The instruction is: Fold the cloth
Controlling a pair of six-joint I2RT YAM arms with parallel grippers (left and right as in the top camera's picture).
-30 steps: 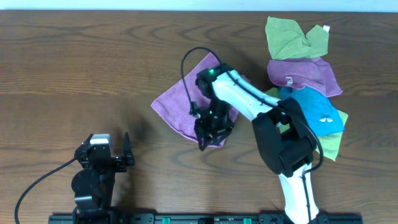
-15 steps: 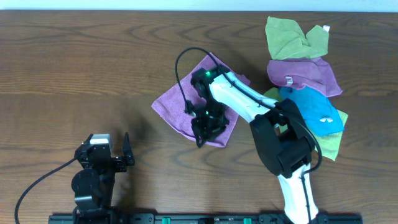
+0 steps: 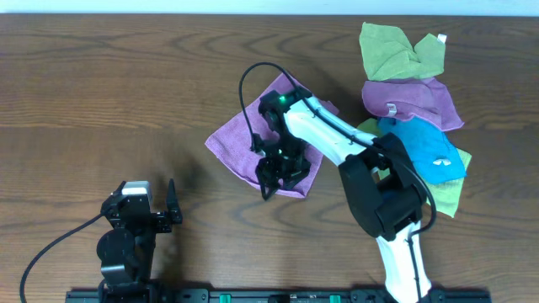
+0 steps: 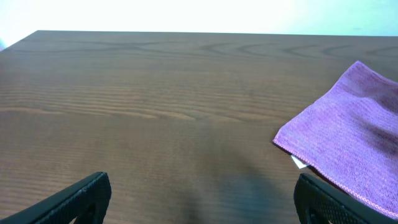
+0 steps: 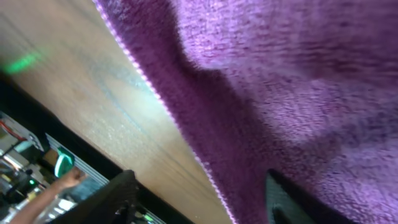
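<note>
The left gripper [image 3: 168, 210] rests near the table's [image 3: 101, 93] front edge, fingers spread, holding nothing. Mid-table lies the cloth [image 3: 232, 139] — soft, light, limp, likely best pinched at a corner or hem. The right gripper [image 3: 274, 177] sits low on its near edge, fingers apart astride the fabric. No writing is readable.

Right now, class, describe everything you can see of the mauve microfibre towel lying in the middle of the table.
The plain mauve square microfibre towel has a soft, fuzzy nap and a stitched hem along its edges. It lies mostly flat on the brown wooden table, turned like a diamond, apart from the pile of green, purple and blue cloths to its right. The right gripper hangs low over its near corner, where the fabric ripples; whether its fingers pinch the towel is unclear.
</note>
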